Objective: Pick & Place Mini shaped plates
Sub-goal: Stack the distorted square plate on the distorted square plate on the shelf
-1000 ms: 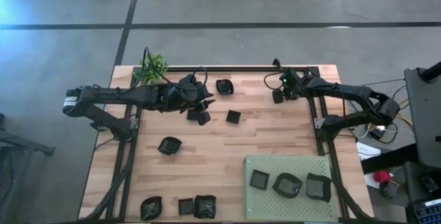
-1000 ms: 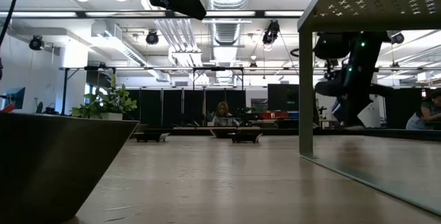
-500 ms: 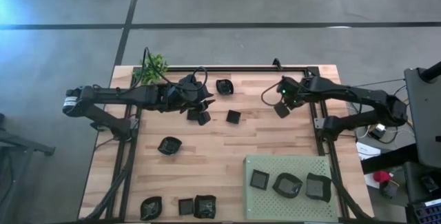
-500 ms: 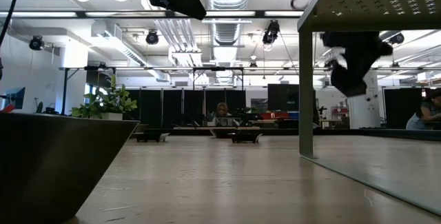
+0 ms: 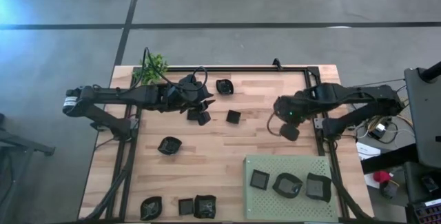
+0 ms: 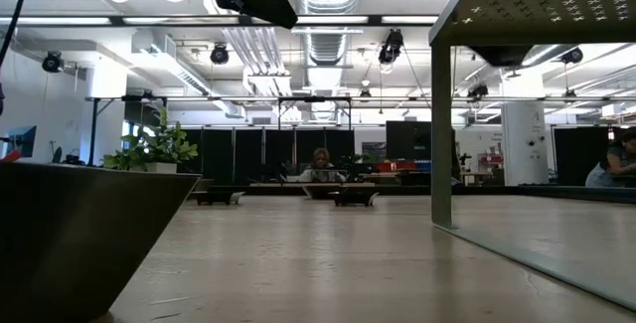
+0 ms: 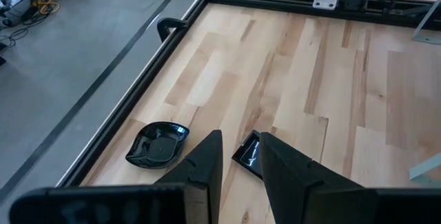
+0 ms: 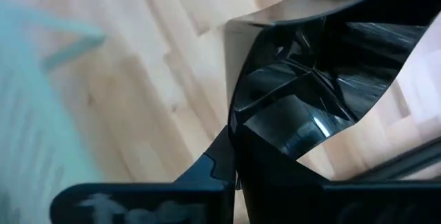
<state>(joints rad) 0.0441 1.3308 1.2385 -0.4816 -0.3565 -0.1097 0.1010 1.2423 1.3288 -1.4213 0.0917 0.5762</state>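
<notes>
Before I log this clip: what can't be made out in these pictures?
- Right end effector: its grip on the mini plate is hidden by the plate itself in the right wrist view.
- Left end effector: high view too small to show whether it touches the square plate.
- Low view: the green mat cuts off the right arm.

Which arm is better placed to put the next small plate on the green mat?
The right. Its gripper already holds a small black plate above the bare wood close to the green mat. The left gripper sits at the far side among loose plates, holding nothing.
</notes>
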